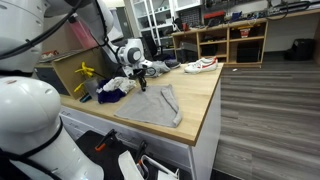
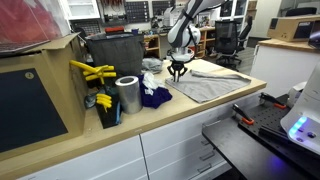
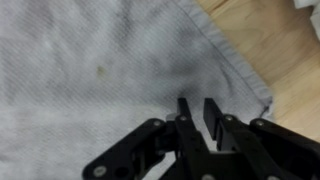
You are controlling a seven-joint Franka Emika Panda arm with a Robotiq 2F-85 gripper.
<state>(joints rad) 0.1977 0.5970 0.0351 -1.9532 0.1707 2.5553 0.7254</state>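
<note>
wooden countertop (image 1: 205, 90) carries a grey cloth (image 1: 155, 105); end effector (image 3: 197, 103) hovers over it, fingers slightly parted.

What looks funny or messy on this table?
A shoe lies at the table's far end, an odd place for one. The grey cloth has one rumpled edge and a small yellowish spot, seen in the wrist view. Nothing is spilled.

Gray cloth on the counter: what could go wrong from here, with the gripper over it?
1. In the wrist view the gripper has its jaws only narrowly apart over the gray cloth; closing so, it may pinch little fabric.
2. It hangs near the hem, so a thin grip could slip off.
3. Pulling the cloth might drag the blue cloth beside it.
</note>
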